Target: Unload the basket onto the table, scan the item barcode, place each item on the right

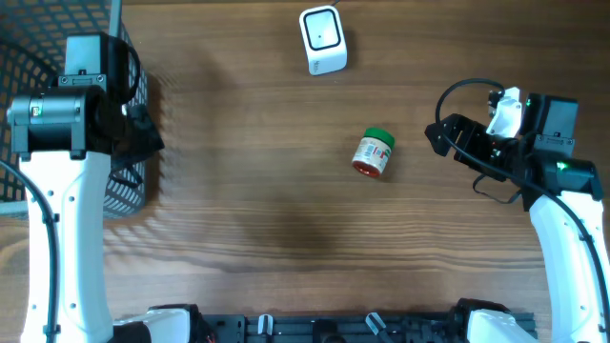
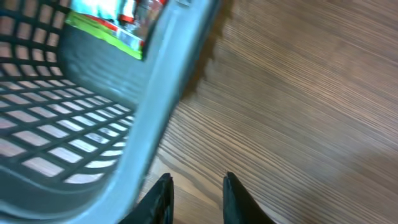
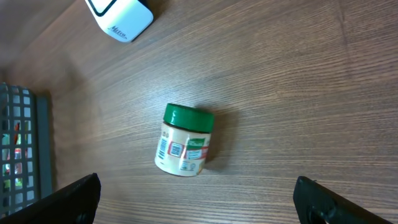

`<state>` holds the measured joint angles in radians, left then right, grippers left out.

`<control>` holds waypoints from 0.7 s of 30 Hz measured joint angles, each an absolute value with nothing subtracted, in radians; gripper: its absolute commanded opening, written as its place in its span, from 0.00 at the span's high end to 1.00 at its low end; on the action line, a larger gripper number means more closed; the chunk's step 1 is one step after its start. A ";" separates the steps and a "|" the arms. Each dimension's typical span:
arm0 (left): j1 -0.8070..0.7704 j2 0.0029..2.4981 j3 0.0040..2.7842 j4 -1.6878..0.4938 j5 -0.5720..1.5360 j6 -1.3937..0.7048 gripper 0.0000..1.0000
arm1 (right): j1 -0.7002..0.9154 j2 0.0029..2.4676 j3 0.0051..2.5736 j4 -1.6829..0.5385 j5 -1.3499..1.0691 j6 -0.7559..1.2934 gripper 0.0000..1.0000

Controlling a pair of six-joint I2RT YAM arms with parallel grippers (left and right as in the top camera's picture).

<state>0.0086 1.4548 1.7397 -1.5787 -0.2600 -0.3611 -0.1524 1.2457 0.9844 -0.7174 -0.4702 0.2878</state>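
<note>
A small jar (image 1: 374, 153) with a green lid lies on its side on the wooden tabletop (image 1: 267, 219), a little right of the middle, with the lid pointing towards the far edge and the printed label facing up. Nothing touches it. A white scanner (image 1: 322, 39) stands near the far edge, to the left of the jar and well apart from it. The right claw (image 3: 196, 185) hangs above the tabletop on the right side, near the jar but clear of it. Its two fingers are spread wide and hold nothing, and in the right wrist view the jar lies on the wood just beyond the gap between them. At the far left stands a dark mesh basket (image 1: 133, 186) with the left arm over its right side. The left claw (image 2: 196, 182) sits just outside the basket's thick rim. Its two fingers are drawn close together, and only a narrow strip of bare wood shows between them, so it grips nothing. Inside the basket, over its rim, in the left wrist view shows part of a package (image 2: 109, 25) printed in green and red.
</note>
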 measured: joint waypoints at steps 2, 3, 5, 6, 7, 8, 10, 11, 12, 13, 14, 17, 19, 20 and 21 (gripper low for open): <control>0.025 1.455 1.740 -1.579 -0.293 -0.361 0.78 | -0.152 1.246 0.984 -0.717 -0.470 0.288 0.00; 0.037 1.454 1.740 -1.577 -0.295 -0.361 0.78 | -0.152 1.246 0.984 -0.717 -0.470 0.288 0.00; 0.080 1.452 1.740 -1.576 -0.311 -0.361 0.80 | -0.152 1.246 0.984 -0.717 -0.470 0.288 0.00; 0.108 1.453 1.740 -1.579 -0.308 -0.361 0.82 | -0.152 1.246 0.984 -0.717 -0.470 0.288 0.00; 0.122 1.453 1.740 -1.578 -0.306 -0.361 0.83 | -0.152 1.246 0.984 -0.717 -0.470 0.288 0.00; 0.126 1.453 1.740 -1.576 -0.306 -0.361 0.86 | -0.152 1.246 0.984 -0.717 -0.470 0.288 0.00; 0.128 1.453 1.740 -1.547 -0.307 -0.353 0.88 | -0.152 1.246 0.984 -0.717 -0.470 0.288 0.00; 0.128 1.453 1.745 -1.544 -0.312 -0.352 0.91 | -0.152 1.246 0.984 -0.717 -0.470 0.288 0.00; 0.132 1.453 1.762 -1.538 -0.327 -0.353 0.93 | -0.152 1.246 0.984 -0.717 -0.470 0.288 0.00; 0.133 1.453 1.776 -1.538 -0.331 -0.353 0.96 | -0.152 1.246 0.984 -0.717 -0.470 0.288 0.00; 0.137 1.452 1.797 -1.533 -0.304 -0.350 0.96 | -0.152 1.246 0.984 -0.717 -0.470 0.288 0.00; 0.138 1.449 1.796 -1.531 -0.144 -0.321 0.96 | -0.152 1.246 0.984 -0.717 -0.470 0.288 0.00; 0.138 1.446 1.747 -1.525 -0.095 -0.311 0.95 | -0.152 1.246 0.984 -0.717 -0.470 0.288 0.00; 0.138 1.445 1.711 -1.518 -0.082 -0.308 0.96 | -0.152 1.246 0.984 -0.717 -0.470 0.288 0.00; 0.138 1.445 1.674 -1.514 -0.080 -0.307 0.96 | -0.152 1.246 0.984 -0.717 -0.470 0.288 0.00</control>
